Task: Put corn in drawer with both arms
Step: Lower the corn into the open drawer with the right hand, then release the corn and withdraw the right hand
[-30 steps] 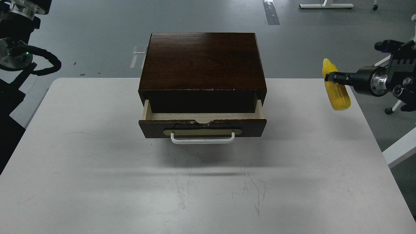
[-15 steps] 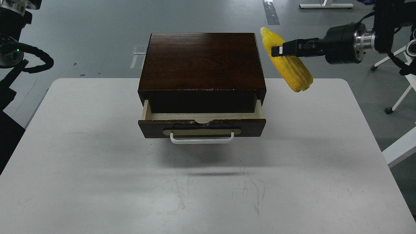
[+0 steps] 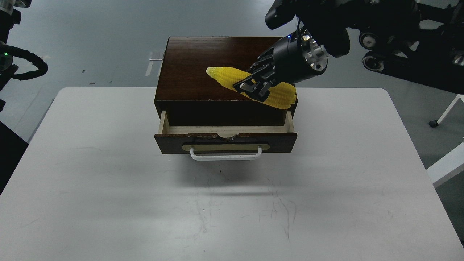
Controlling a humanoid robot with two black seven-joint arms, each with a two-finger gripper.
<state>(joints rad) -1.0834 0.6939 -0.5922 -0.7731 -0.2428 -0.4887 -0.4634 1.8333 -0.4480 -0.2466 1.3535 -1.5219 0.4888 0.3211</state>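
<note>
- My right claw [image 3: 253, 90] is closed around the middle of the corn [image 3: 228, 77] and holds it in the air over the front right part of the dark wooden box [image 3: 203, 61].
- The corn lies nearly flat, its tapered end to the left.
- Below it the drawer [image 3: 224, 139] stands partly open on the white tabletop [image 3: 108, 181].
- My left claw is out of view.

- The drawer [image 3: 225, 137] stands partly open; the box [image 3: 221, 69] shades and hides its rear interior.
- The right claw [image 3: 253, 88] covers the middle of the corn [image 3: 226, 77], above the box.
- The left arm [image 3: 14, 61], well left of the box, is cut off by the edge; its claw is out of view.
- The worktop [image 3: 108, 203] is cut off at the bottom edge.
</note>
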